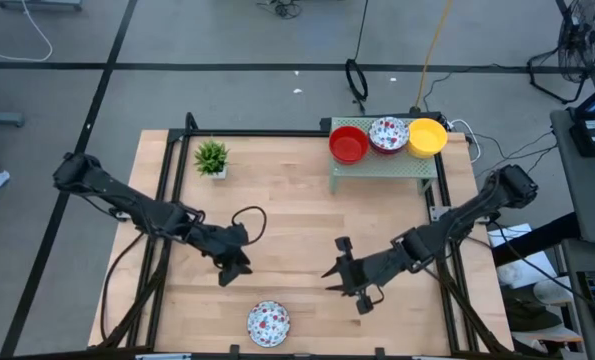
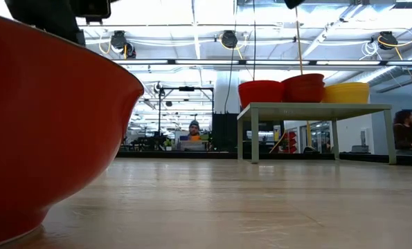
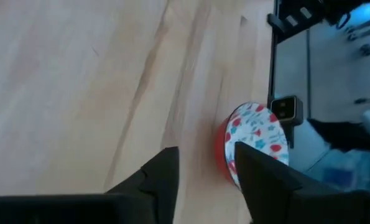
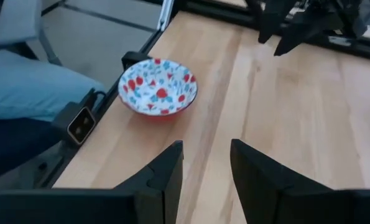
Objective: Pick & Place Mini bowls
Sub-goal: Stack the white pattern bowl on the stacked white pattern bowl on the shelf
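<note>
A white floral bowl (image 1: 268,323) sits alone at the near edge of the counter (image 1: 297,215), upright, mouth up, with nothing touching it. Being round, it has no long axis to line up with; any approach across its rim would serve. From this bowl, the left gripper (image 1: 231,268) hangs just up-counter and slightly to the left, and the right gripper (image 1: 344,275) hangs up-counter and to the right, somewhat farther off. The left arm looks the nearer one for a pick.

Both grippers are empty. The left gripper's fingers stand apart, the bowl showing just beyond their tips in its wrist view; the right gripper's fingers are likewise spread, clear of the bowl.

Far across the counter from the bowl, a small shelf (image 1: 382,165) carries a red bowl (image 1: 348,144), another floral bowl (image 1: 387,134) and a yellow bowl (image 1: 427,137), side by side.
</note>
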`<move>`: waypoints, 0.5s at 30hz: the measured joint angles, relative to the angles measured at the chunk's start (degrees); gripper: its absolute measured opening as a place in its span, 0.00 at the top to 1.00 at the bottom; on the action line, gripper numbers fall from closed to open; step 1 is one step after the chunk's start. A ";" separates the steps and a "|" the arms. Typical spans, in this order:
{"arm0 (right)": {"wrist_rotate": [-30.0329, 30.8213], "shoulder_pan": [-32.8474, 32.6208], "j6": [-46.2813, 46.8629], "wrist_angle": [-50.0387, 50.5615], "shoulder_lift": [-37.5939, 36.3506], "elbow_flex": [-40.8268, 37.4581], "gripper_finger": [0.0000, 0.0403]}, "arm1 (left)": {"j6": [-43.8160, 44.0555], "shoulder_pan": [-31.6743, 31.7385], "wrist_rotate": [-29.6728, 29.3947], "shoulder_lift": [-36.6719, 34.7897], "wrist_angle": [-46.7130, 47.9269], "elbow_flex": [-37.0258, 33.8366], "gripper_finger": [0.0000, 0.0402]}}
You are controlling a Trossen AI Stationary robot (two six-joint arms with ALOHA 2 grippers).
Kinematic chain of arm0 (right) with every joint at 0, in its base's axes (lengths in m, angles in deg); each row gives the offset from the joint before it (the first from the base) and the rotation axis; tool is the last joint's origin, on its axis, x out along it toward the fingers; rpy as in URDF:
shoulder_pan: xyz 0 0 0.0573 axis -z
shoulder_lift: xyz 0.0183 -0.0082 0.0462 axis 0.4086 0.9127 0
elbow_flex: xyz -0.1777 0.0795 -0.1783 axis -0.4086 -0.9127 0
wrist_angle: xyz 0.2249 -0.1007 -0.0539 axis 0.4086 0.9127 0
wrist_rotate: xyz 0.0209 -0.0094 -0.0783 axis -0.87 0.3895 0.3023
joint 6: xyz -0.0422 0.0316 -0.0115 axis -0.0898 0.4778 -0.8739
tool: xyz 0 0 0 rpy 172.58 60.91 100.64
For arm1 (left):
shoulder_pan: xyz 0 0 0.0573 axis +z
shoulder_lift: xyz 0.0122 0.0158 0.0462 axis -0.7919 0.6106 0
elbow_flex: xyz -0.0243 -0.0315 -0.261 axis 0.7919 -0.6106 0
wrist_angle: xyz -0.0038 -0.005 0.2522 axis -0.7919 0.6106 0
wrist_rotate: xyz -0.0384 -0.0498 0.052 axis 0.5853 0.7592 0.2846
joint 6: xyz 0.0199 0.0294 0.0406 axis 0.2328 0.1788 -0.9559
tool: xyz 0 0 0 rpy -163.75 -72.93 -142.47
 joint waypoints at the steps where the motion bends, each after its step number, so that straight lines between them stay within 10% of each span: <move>1: 0.00 -0.18 0.35 0.06 0.40 0.00 0.70 | 0.86 -0.37 -0.06 0.51 -2.12 -0.89 0.59; 15: 0.04 -1.53 3.55 0.18 2.93 0.00 0.70 | 1.84 -5.22 3.05 17.20 -21.43 -2.24 0.39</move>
